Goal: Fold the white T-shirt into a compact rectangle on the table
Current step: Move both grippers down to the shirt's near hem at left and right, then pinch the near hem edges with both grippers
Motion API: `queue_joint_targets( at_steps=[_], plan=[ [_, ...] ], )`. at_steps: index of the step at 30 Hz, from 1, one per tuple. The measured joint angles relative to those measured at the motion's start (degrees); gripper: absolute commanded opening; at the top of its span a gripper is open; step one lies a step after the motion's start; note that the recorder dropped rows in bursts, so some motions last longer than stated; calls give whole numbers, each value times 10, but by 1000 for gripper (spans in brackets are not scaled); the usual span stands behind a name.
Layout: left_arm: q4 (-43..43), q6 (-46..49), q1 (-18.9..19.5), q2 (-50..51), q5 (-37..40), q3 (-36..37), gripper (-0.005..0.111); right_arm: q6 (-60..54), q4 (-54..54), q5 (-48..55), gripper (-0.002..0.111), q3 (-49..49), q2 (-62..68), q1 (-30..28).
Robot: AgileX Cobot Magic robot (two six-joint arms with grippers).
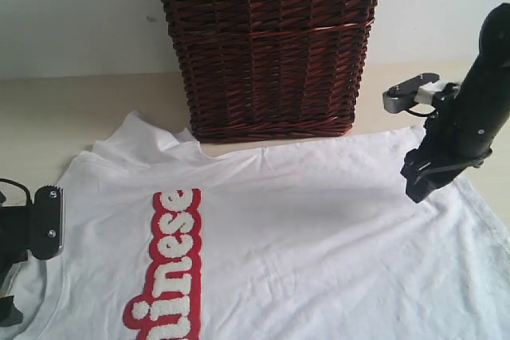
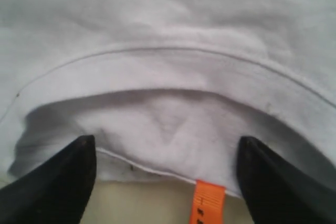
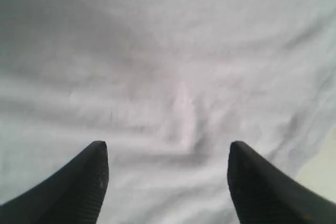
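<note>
The white T-shirt (image 1: 319, 228) lies spread, lettering (image 1: 171, 268) up, on the worktop (image 1: 48, 109) just in front of the wicker basket (image 1: 267, 45), one edge reaching the basket's foot; the left jaws stand released and empty at the collar (image 2: 168, 72), beside its orange tag (image 2: 209, 202), front-left of the basket; the right jaws, likewise parted and holding nothing, hang over the cloth front-right of the basket.

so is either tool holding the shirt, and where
Nothing is held. Left tool open at the collar of the white T-shirt; right tool open over its plain fabric.
</note>
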Motion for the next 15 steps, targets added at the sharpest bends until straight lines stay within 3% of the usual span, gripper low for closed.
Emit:
queue_joint_targets(
  at_steps=[6, 9, 15],
  plan=[
    [64, -15, 0, -7, 29, -3, 73, -193, -31, 101, 64, 3, -71, 39],
    [68, -16, 0, -8, 29, -3, 73, -232, -56, 130, 64, 25, -86, 42],
    [69, -18, 0, -8, 30, -3, 73, -241, -173, 106, 82, 120, -88, 42]
  ],
)
